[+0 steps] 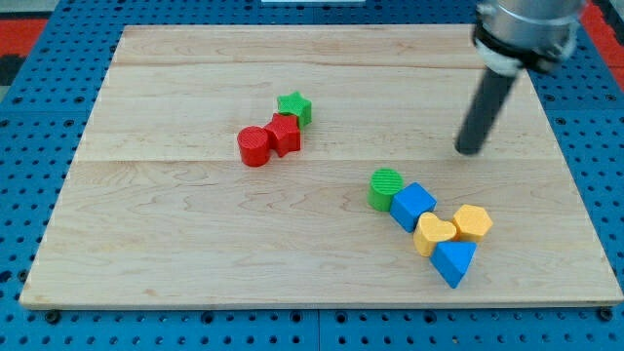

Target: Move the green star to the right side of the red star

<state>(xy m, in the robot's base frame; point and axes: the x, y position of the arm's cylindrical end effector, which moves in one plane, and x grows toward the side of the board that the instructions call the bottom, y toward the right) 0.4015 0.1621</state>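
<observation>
The green star (294,106) sits above the middle of the wooden board (175,224), touching the upper right edge of the red star (284,134). A red cylinder (253,146) touches the red star's left side. My tip (469,150) stands on the board far to the right of the green star, apart from every block, above the lower right cluster.
A green cylinder (385,188), a blue cube (413,206), a yellow heart (433,235), a yellow hexagon (472,223) and a blue triangle (454,261) lie bunched at the lower right. Blue pegboard (39,117) surrounds the board.
</observation>
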